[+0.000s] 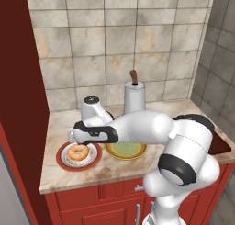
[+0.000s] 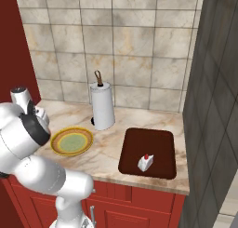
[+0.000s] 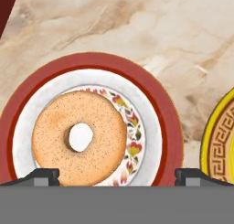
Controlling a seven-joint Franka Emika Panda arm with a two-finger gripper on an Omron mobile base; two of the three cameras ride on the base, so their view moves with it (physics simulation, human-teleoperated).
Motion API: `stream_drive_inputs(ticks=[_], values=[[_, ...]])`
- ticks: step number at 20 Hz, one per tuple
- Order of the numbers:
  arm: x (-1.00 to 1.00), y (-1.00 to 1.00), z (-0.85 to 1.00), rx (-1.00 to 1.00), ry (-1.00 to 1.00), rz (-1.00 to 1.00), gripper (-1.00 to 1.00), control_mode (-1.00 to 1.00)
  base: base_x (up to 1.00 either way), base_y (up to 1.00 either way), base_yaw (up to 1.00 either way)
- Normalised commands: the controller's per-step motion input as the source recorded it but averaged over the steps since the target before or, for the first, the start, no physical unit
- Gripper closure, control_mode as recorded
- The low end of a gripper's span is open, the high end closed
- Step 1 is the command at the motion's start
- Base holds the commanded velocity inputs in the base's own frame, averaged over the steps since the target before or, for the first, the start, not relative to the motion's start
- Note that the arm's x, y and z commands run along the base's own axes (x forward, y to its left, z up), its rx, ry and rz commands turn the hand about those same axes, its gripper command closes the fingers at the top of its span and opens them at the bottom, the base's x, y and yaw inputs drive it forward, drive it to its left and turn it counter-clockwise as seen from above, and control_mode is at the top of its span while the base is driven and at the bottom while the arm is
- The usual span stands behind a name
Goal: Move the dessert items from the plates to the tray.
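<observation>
Left base view: donut (image 1: 78, 152) flat on red-rimmed plate (image 1: 63, 163), near counter's front-left. Gripper (image 1: 73, 137) hovering just above plate's back edge, not touching donut. Yellow-rimmed plate (image 1: 125, 150) just beside on the right, empty, partly under the forearm. Paper towel roll (image 1: 134, 96) upright behind. Risk: swinging toward tray could clip roll.

Right base view: cake wedge (image 2: 145, 163) already on tray (image 2: 153, 141), near front edge. Yellow-rimmed plate (image 2: 71, 141) empty. Paper towel roll (image 2: 102, 106) between plate and tray, toward the wall. Risk: dropping donut on the wedge, or knocking wedge off the front.

Hand view: jaws spread wide, nothing between. Fingertips (image 3: 43, 176) at bottom; donut (image 3: 80, 137) left of centre, so left finger looks aimed at the ring itself. Risk: descending as-is lands finger on donut, shoves it or tips red-rimmed plate (image 3: 167, 122). Needs shifting left first. Glaze likely slippery; pinch may slide.
</observation>
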Motion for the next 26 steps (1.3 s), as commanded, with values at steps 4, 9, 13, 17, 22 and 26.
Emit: stream_drive_inputs(ticks=[4, 9, 13, 17, 22, 26], values=[[0.07, 0.09, -0.18, 0.0, 0.0, 0.0, -1.0, -1.0, 0.0, 0.0, 0.0], [0.08, 0.03, -0.13, 0.0, 0.0, 0.0, -1.0, -1.0, 0.0, 0.0, 0.0], [0.0, 0.0, -0.12, 0.0, 0.0, 0.02, -1.0, -1.0, 0.0, 0.0, 0.0], [0.0, 0.0, -0.09, 0.0, 0.01, 0.03, -1.0, -1.0, 0.0, 0.0, 0.0], [0.0, 0.0, -0.06, 0.01, 0.0, 0.01, -1.0, -1.0, 0.0, 0.0, 0.0], [0.0, 0.0, -0.07, 0.01, 0.0, 0.01, -1.0, -1.0, 0.0, 0.0, 0.0]])
